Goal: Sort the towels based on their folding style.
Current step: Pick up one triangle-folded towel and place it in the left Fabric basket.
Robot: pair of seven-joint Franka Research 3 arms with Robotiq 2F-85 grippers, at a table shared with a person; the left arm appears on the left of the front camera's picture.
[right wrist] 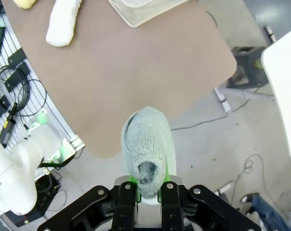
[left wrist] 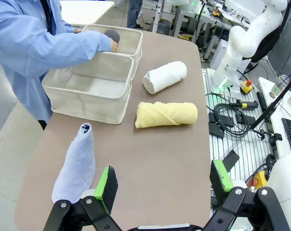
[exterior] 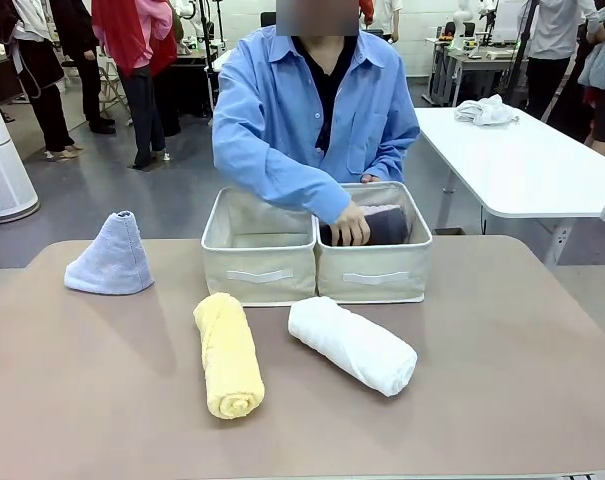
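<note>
A lavender-blue cone towel (exterior: 110, 258) stands at the table's left. A yellow rolled towel (exterior: 228, 355) and a white rolled towel (exterior: 352, 345) lie in front of two beige bins. A person's hand (exterior: 350, 225) rests on a dark grey rolled towel (exterior: 387, 226) inside the right bin (exterior: 374, 275). My left gripper (left wrist: 163, 180) hangs open over the table, with the lavender cone (left wrist: 75, 166) just beside one finger. The yellow roll (left wrist: 167, 114) and white roll (left wrist: 164, 77) lie beyond it. My right gripper (right wrist: 148, 182) is shut on a pale grey-green cone towel (right wrist: 146, 144), held above the table's edge.
The left bin (exterior: 259, 250) looks empty inside. Both bins (left wrist: 87, 86) stand at the person's side of the brown table (right wrist: 126, 62). A white table (exterior: 522, 160) with a cloth bundle stands at the back right. Cables and a robot base (left wrist: 232, 57) lie off the table's side.
</note>
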